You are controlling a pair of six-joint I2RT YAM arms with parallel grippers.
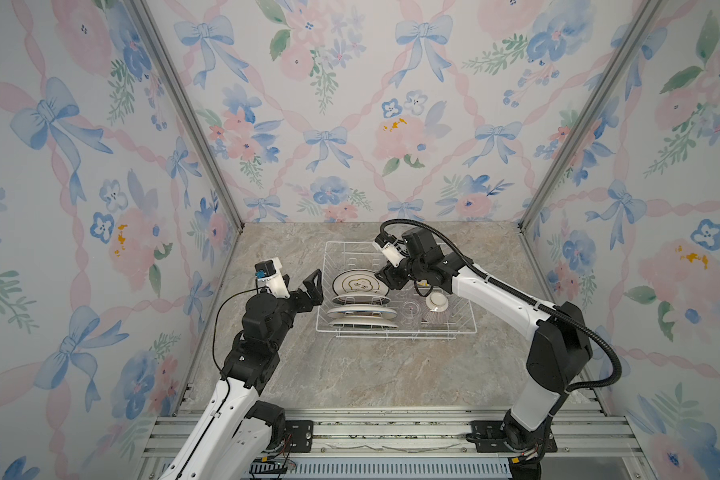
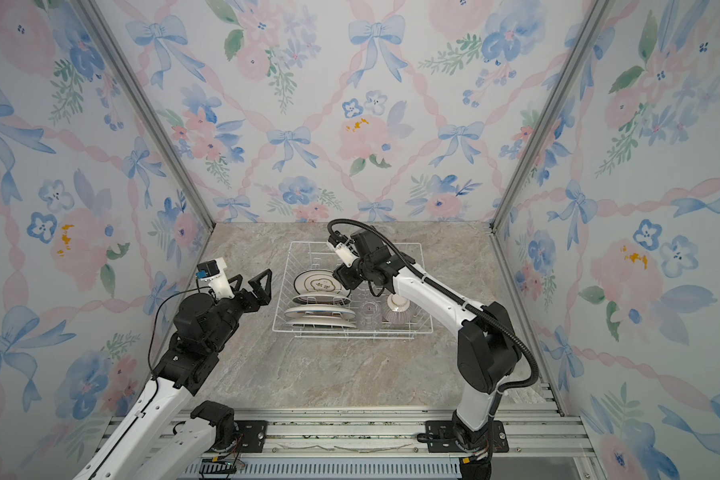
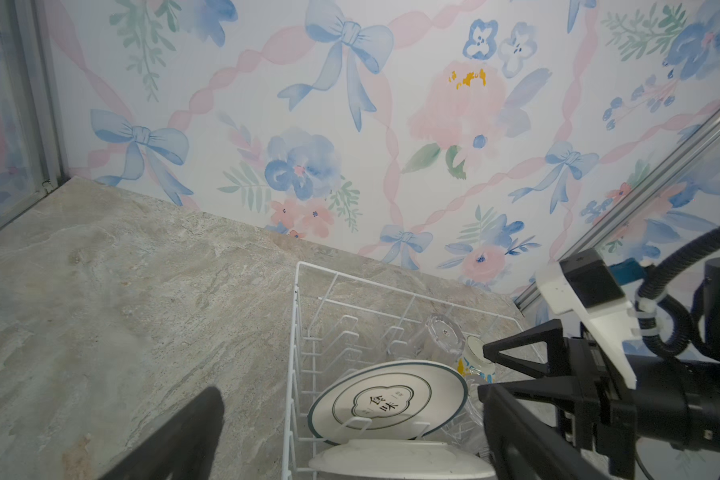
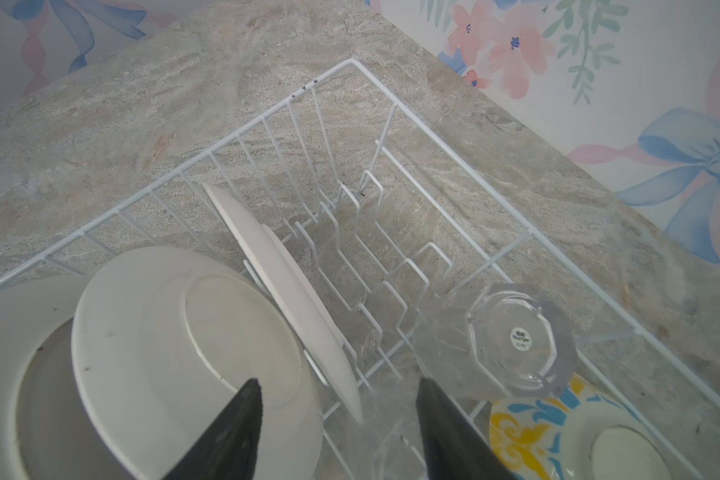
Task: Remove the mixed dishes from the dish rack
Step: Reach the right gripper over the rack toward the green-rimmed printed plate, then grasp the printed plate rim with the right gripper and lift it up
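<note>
The white wire dish rack (image 1: 323,291) (image 4: 437,124) stands mid-table. Four plates stand on edge in its left half, the rearmost a dark-rimmed white plate (image 1: 357,284) (image 3: 387,401). A clear glass cup (image 1: 410,311) and an upturned purplish striped bowl (image 1: 436,309) sit at its front right. Another glass cup (image 4: 516,336) and a yellow-blue bowl (image 4: 558,424) lie further back. My right gripper (image 1: 385,278) (image 4: 338,386) reaches down inside the rack, its jaws apart astride a plate's rim and a blurred clear glass. My left gripper (image 1: 300,286) hovers wide open just left of the rack, holding nothing.
Marble tabletop (image 1: 371,374) spreads in front of and left of the rack. Flowered walls close in on three sides, with aluminium posts (image 1: 192,124) at the back corners. The arms' mounting rail (image 1: 391,432) runs along the near edge.
</note>
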